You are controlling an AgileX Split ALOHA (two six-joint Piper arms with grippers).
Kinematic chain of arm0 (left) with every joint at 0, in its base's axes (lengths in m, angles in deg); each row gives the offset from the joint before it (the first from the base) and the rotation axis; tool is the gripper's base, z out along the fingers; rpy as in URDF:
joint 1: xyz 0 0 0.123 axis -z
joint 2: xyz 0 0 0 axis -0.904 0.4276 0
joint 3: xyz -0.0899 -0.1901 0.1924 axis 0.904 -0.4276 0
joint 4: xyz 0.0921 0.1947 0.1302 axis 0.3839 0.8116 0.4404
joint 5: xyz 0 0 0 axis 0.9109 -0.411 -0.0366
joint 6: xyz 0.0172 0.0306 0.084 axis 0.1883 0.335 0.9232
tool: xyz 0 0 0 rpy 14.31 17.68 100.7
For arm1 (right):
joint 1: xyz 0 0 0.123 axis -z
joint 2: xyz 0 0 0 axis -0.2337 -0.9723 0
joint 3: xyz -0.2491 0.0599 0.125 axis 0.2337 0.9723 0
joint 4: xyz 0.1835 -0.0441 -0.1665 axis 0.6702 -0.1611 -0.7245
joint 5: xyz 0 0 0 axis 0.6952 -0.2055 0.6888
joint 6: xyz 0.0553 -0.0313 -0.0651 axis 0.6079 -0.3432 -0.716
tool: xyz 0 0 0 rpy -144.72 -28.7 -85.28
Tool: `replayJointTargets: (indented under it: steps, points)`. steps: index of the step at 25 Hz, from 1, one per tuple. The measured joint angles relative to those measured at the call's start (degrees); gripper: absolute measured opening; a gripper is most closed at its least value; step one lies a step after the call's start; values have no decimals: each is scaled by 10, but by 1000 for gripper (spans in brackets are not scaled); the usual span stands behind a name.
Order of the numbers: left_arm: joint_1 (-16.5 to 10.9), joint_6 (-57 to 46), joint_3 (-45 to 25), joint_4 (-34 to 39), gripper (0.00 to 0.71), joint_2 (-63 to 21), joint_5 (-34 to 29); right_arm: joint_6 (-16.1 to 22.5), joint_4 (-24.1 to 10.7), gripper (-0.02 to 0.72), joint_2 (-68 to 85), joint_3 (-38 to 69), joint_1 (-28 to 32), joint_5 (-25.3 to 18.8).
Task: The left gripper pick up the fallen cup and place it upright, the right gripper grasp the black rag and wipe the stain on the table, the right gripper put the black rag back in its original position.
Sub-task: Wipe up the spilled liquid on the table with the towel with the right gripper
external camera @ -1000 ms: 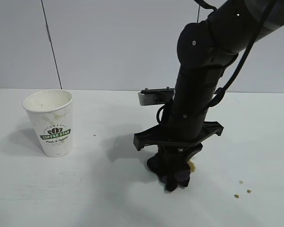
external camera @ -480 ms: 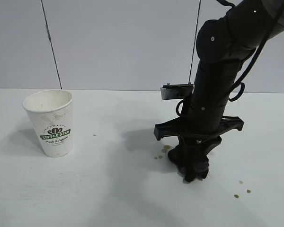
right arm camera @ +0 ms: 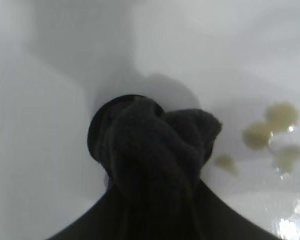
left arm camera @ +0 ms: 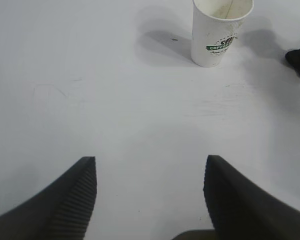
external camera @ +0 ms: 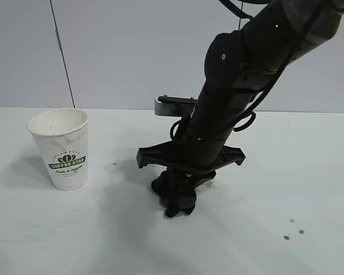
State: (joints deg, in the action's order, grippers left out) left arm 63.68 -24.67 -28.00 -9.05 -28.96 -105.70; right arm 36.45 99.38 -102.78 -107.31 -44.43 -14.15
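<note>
The white cup (external camera: 60, 149) with its green logo stands upright on the white table (external camera: 74, 240) at the left; the left wrist view shows the cup (left arm camera: 220, 32) far ahead. My left gripper (left arm camera: 150, 165) hovers open over bare table, well short of the cup. My right gripper (external camera: 178, 205) points down at the table's middle, shut on the black rag (external camera: 171, 192) and pressing it onto the surface. In the right wrist view the rag (right arm camera: 155, 145) bulges between the fingers, and olive blobs of the stain (right arm camera: 270, 130) lie just beside it.
A few tiny brown specks (external camera: 292, 230) dot the table towards the front right. A small dark speck (external camera: 114, 164) lies between the cup and the rag. A grey wall stands behind the table.
The right gripper, still holding the rag against the table, swept to the right and then back to the left, past where it was a second ago. The cup has not moved.
</note>
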Motion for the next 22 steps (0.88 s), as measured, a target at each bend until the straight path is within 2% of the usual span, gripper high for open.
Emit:
replayJointTargets:
  steps: [5,9,11,13,16,18,20,22]
  points:
    - [0,0,0,0,453,0,0,30,-49,137,-13,-23,15,0]
    - [0,0,0,0,453,0,0,70,-120,137,-20,-47,44,-25]
    - [0,0,0,0,453,0,0,88,-137,137,-22,-59,56,-59]
    - [0,0,0,0,452,0,0,93,-144,137,-23,-76,61,-132]
    - [0,0,0,0,452,0,0,57,-137,137,-26,-99,60,-258]
    - [0,0,0,0,452,0,0,12,-110,137,-28,-111,58,-319]
    - [0,0,0,0,452,0,0,-31,-78,137,-28,-115,55,-344]
    - [0,0,0,0,452,0,0,-55,-46,137,-31,-116,54,-325]
